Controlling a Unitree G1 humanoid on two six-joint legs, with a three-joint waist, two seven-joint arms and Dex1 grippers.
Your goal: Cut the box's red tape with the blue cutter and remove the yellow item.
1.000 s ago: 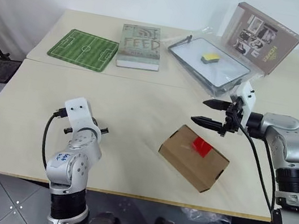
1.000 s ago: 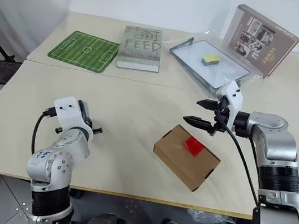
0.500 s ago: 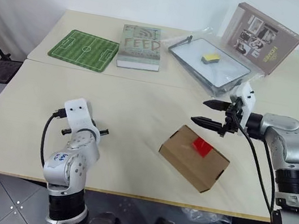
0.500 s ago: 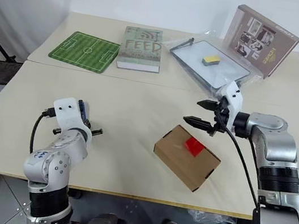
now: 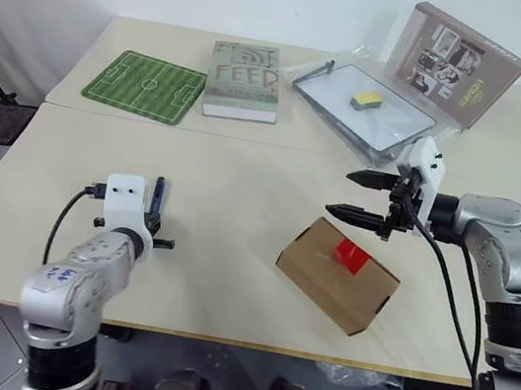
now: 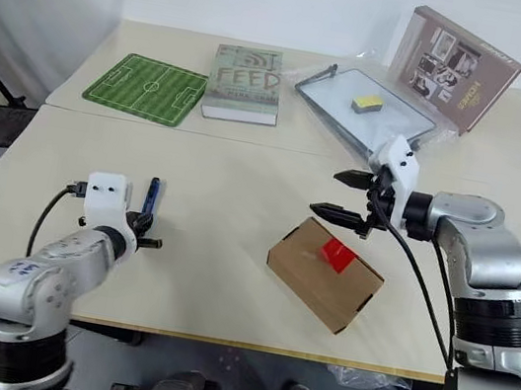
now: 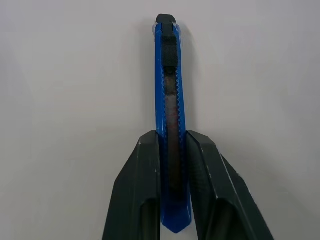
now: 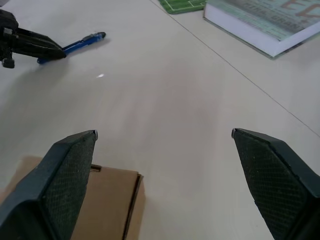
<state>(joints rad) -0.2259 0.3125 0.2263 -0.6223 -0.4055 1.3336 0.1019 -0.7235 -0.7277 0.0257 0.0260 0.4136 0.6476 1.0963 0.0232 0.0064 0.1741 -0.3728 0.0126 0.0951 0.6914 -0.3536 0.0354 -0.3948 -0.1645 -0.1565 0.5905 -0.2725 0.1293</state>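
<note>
The brown box (image 5: 326, 284) lies near the table's front, right of centre, flaps shut, with the red tape (image 5: 350, 256) across its top seam. Its inside is hidden, so the yellow item is out of view. My left gripper (image 7: 172, 137) is shut on the blue cutter (image 7: 167, 75), whose dark tip points away from me just above the table, well left of the box. The cutter (image 5: 157, 193) sticks out past the left hand. My right gripper (image 5: 339, 192) hovers open just behind and above the box, with nothing between its fingers (image 8: 75, 160).
A dark-framed white board in clear plastic at the back holds a small yellow sponge-like block (image 5: 366, 100). A printed picture box (image 5: 457, 66) leans behind it. A book (image 5: 244, 82) and a green football-pitch mat (image 5: 145, 87) lie at the back left.
My left arm has swung outward to the left and its wrist has rolled, so the cutter now shows pointing forward. The right gripper has shifted slightly left, still open.
</note>
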